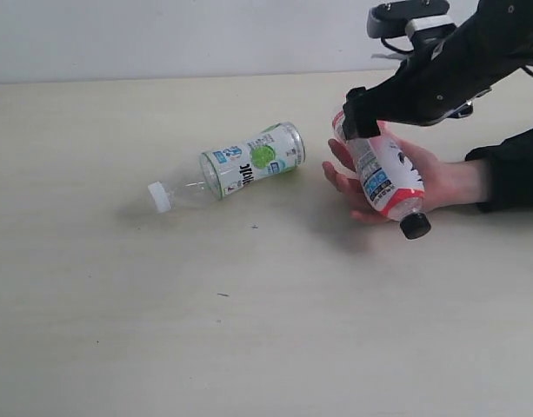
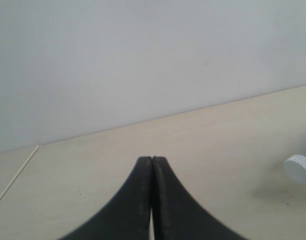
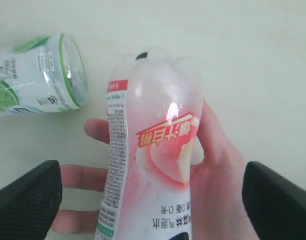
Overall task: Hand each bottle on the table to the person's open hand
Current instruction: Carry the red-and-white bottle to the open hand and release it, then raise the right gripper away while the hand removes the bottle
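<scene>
The red-labelled bottle point(image 1: 386, 178) with the black cap point(image 1: 415, 226) lies in the person's open hand point(image 1: 444, 184), base toward the table's middle, cap hanging past the palm. The right gripper point(image 1: 360, 117) hovers at the bottle's base with its fingers point(image 3: 28, 200) spread wide on either side, clear of the plastic and holding nothing. The lime-labelled bottle point(image 1: 249, 165) lies on its side on the table point(image 1: 249, 330) near the hand. The left gripper point(image 2: 152, 165) is pressed closed and empty.
</scene>
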`<move>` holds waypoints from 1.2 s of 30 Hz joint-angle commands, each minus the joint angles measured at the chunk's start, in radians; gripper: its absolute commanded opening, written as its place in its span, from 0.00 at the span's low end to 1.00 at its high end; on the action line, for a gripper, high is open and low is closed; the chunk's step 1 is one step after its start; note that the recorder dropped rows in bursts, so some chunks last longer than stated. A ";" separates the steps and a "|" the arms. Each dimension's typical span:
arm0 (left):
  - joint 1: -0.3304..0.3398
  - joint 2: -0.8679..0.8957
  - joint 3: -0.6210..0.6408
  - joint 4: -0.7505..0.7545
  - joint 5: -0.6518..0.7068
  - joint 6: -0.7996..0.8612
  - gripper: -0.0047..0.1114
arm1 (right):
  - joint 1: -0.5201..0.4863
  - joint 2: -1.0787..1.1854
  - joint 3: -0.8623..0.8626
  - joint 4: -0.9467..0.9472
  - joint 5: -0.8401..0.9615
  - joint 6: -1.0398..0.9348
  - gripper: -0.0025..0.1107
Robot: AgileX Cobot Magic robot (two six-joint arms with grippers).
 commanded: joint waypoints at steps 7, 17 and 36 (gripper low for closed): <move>-0.008 -0.005 0.003 0.000 -0.006 0.000 0.04 | -0.003 -0.305 0.007 0.003 0.100 -0.072 0.64; -0.008 -0.005 0.003 0.000 -0.006 0.000 0.04 | -0.003 -0.650 0.209 0.268 0.099 -0.145 0.02; -0.008 -0.005 0.003 0.000 -0.006 0.000 0.04 | -0.003 -1.307 0.643 0.658 0.495 -0.468 0.02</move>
